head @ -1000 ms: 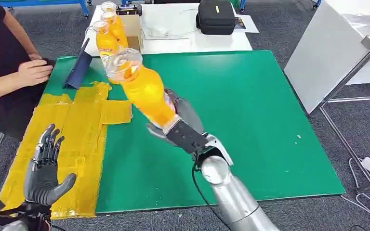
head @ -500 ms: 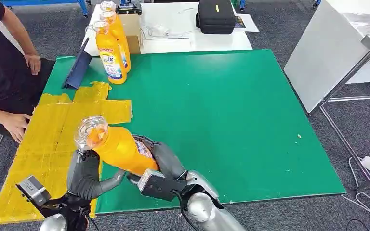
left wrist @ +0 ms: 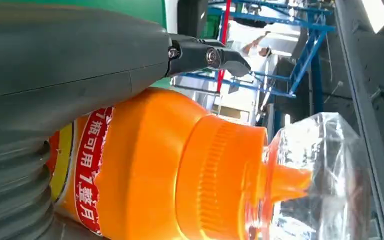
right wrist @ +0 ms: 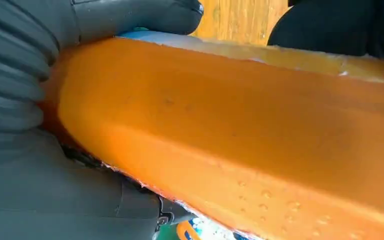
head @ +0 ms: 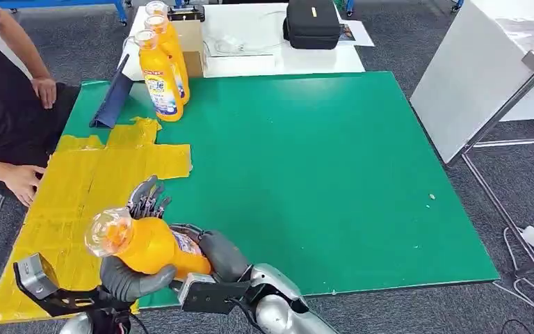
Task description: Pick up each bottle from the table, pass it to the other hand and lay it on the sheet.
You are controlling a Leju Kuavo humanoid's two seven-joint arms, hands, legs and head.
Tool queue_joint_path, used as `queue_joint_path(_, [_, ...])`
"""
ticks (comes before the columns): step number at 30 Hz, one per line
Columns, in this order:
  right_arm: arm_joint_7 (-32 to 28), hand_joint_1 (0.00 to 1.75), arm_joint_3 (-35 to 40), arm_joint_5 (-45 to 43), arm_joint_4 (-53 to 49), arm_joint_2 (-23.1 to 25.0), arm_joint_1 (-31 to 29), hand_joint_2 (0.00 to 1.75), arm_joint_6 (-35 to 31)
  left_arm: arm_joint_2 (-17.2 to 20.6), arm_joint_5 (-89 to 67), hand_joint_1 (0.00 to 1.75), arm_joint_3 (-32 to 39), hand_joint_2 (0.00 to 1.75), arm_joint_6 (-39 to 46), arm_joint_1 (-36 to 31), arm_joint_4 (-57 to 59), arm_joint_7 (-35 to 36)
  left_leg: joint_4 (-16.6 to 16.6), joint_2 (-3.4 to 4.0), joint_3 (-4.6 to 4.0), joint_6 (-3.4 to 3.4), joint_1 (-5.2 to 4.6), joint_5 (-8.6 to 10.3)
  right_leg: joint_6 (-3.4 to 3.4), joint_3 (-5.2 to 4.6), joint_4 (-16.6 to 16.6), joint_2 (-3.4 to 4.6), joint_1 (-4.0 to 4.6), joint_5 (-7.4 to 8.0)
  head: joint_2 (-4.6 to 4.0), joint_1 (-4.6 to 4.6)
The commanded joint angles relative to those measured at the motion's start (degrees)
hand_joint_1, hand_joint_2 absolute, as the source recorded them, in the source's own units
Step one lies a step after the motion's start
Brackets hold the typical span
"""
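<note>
An orange bottle with a clear cap hangs tilted over the table's front left edge, cap toward the yellow sheet. My right hand grips its base end. My left hand cradles the neck end: the thumb curls under the bottle, and the fingers stand straight and spread behind it. Three more orange bottles stand upright at the far left of the green table.
A person sits at the left, one hand resting on the sheet's left edge. A blue stand leans beside the standing bottles. A black case lies on the white table behind. A white panel stands at the right.
My right hand brought the bottle down from mid-table to the front left and into my left hand. The person's hand moved from the far side onto the sheet's edge.
</note>
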Motion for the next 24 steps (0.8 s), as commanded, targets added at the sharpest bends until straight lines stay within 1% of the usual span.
queue_joint_path(1, [0.42, 1.75, 4.00, 0.09, 4.74, -0.97, -2.64, 1.75, 0.32, 3.76, -6.16, 0.03, -7.44, 1.75, 1.94, -0.49, 1.26, -0.92, -0.12, -0.14, 0.40, 0.13, -0.07, -0.09, -0.08, 0.36, -0.06, 0.13, -0.09, -0.12, 0.00, 0.00])
queue_joint_path(2, [0.42, 1.75, 4.12, 0.03, 4.47, -1.02, -2.72, 1.75, 0.34, 3.95, -6.93, 1.75, -7.67, 1.75, 2.33, -0.54, 1.08, -1.72, -0.10, -0.12, 0.26, 0.09, -0.06, -0.05, -0.06, 0.23, -0.04, 0.09, -0.07, -0.07, 0.00, -0.02])
queue_joint_path(3, [0.42, 1.75, 4.12, 0.03, 4.47, -1.02, -2.72, 1.75, 0.34, 3.95, -6.93, 1.75, -7.67, 1.75, 2.33, -0.54, 1.08, -1.72, -0.06, -0.09, 0.16, 0.07, -0.02, -0.03, -0.04, 0.15, -0.03, 0.06, -0.03, -0.04, 0.00, 0.00])
queue_joint_path(4, [0.42, 1.75, 4.10, 0.03, 4.39, -0.93, -2.83, 1.75, 0.33, 3.92, -6.95, 1.75, -7.71, 1.75, 2.33, -0.53, 1.07, -1.74, -0.08, -0.11, 0.28, 0.10, -0.05, -0.06, -0.06, 0.25, -0.03, 0.10, -0.06, -0.08, 0.00, -0.02])
queue_joint_path(5, [0.41, 1.75, 4.16, -0.09, 3.87, -1.11, -3.00, 1.75, 0.31, 4.59, -10.21, 1.75, -8.55, 1.75, 2.94, -0.66, 0.82, -3.31, -0.05, -0.07, 0.12, 0.06, -0.03, -0.02, -0.04, 0.11, -0.02, 0.06, -0.03, -0.03, 0.00, 0.00])
queue_joint_path(7, [0.46, 1.75, 3.79, -0.07, 3.27, -1.33, -3.05, 1.75, 0.23, 4.72, -14.13, 1.75, -9.25, 1.75, 4.54, -0.38, -0.04, -4.90, -0.07, -0.12, 0.34, 0.13, -0.06, -0.10, -0.07, 0.31, -0.01, 0.14, -0.07, -0.11, 0.00, 0.00])
queue_joint_path(8, [0.43, 1.75, 3.60, -0.07, 3.04, -1.39, -2.99, 1.75, 0.23, 4.74, -14.82, 1.75, -9.47, 1.75, 4.86, -0.27, -0.17, -5.21, -0.05, -0.09, 0.23, 0.11, -0.05, -0.06, -0.05, 0.20, -0.01, 0.11, -0.05, -0.07, 0.00, -0.02])
queue_joint_path(11, [0.41, 1.75, 3.46, -0.06, 2.88, -1.50, -3.06, 1.75, 0.22, 4.67, -14.97, 1.75, -9.67, 1.75, 4.95, -0.11, -0.40, -5.25, -0.06, -0.14, 0.31, 0.13, -0.07, -0.09, -0.06, 0.29, -0.01, 0.11, -0.07, -0.11, 0.00, 0.02])
queue_joint_path(12, [0.41, 1.75, 3.46, -0.06, 2.88, -1.50, -3.06, 1.75, 0.22, 4.67, -14.97, 1.75, -9.67, 1.75, 4.95, -0.11, -0.40, -5.25, -0.05, -0.10, 0.19, 0.10, -0.05, -0.05, -0.04, 0.18, -0.01, 0.08, -0.06, -0.06, 0.00, 0.00])
queue_joint_path(13, [0.41, 1.75, 3.25, -0.06, 2.79, -1.47, -2.91, 1.75, 0.22, 4.82, -15.63, 1.75, -9.79, 1.75, 5.31, -0.15, -0.48, -5.47, -0.08, -0.09, 0.34, 0.14, -0.08, -0.10, -0.06, 0.30, -0.02, 0.17, -0.09, -0.10, 0.00, 0.00])
queue_joint_path(15, [0.39, 1.75, 2.95, -0.07, 2.64, -1.54, -2.97, 1.75, 0.24, 4.90, -16.01, 1.75, -9.93, 1.75, 5.49, -0.18, -0.46, -5.61, -0.04, -0.09, 0.12, 0.07, -0.04, -0.02, -0.03, 0.11, 0.00, 0.06, -0.05, -0.04, 0.00, 0.00])
queue_joint_path(17, [0.46, 1.75, 2.39, 0.02, 1.94, -1.65, -2.67, 1.75, 0.11, 4.87, -15.77, 1.75, -9.77, 1.75, 5.59, -0.15, -0.27, -5.67, -0.06, -0.15, 0.32, 0.13, -0.06, -0.09, -0.07, 0.30, -0.01, 0.11, -0.07, -0.12, 0.00, 0.00])
queue_joint_path(20, [0.92, 1.75, 0.34, 0.78, -0.21, -2.14, -2.00, 1.75, -1.42, 4.69, -17.87, 1.75, -8.79, 1.75, 7.47, 0.53, -1.12, -6.66, -0.04, -0.09, 0.18, 0.09, -0.03, -0.05, -0.05, 0.17, -0.01, 0.09, -0.04, -0.06, 0.00, 0.00])
queue_joint_path(21, [1.37, 0.07, -0.88, 1.21, -1.41, -2.42, -1.72, 1.75, -2.83, 4.60, -19.51, 1.75, -8.28, 1.75, 8.75, 0.89, -1.85, -7.07, -0.06, -0.12, 0.28, 0.12, -0.07, -0.08, -0.06, 0.24, 0.00, 0.12, -0.08, -0.10, 0.00, -0.02])
queue_joint_path(22, [2.02, 0.00, -2.06, 1.79, -3.16, -3.02, -1.58, 1.75, -3.40, 4.42, -22.11, 1.75, -7.79, 1.75, 10.33, 1.27, -2.82, -7.48, -0.05, -0.11, 0.21, 0.10, -0.05, -0.06, -0.05, 0.19, -0.01, 0.08, -0.05, -0.08, 0.00, 0.02])
queue_joint_path(23, [2.42, 0.00, -3.25, 2.29, -4.49, -3.56, -1.62, 1.75, -3.94, 4.11, -24.83, 1.75, -7.24, 1.75, 12.46, 1.47, -3.27, -8.09, -0.04, -0.15, 0.29, 0.14, -0.06, -0.11, -0.06, 0.27, 0.00, 0.10, -0.07, -0.12, 0.00, 0.00])
queue_joint_path(24, [2.92, 0.00, -4.70, 2.26, -6.27, -4.24, -1.33, 1.75, -3.93, 3.86, -26.74, 1.75, -6.42, 1.75, 13.89, 1.59, -3.91, -8.15, -0.01, -0.10, 0.13, 0.10, -0.04, -0.05, -0.03, 0.13, 0.01, 0.07, -0.04, -0.06, 0.00, 0.00])
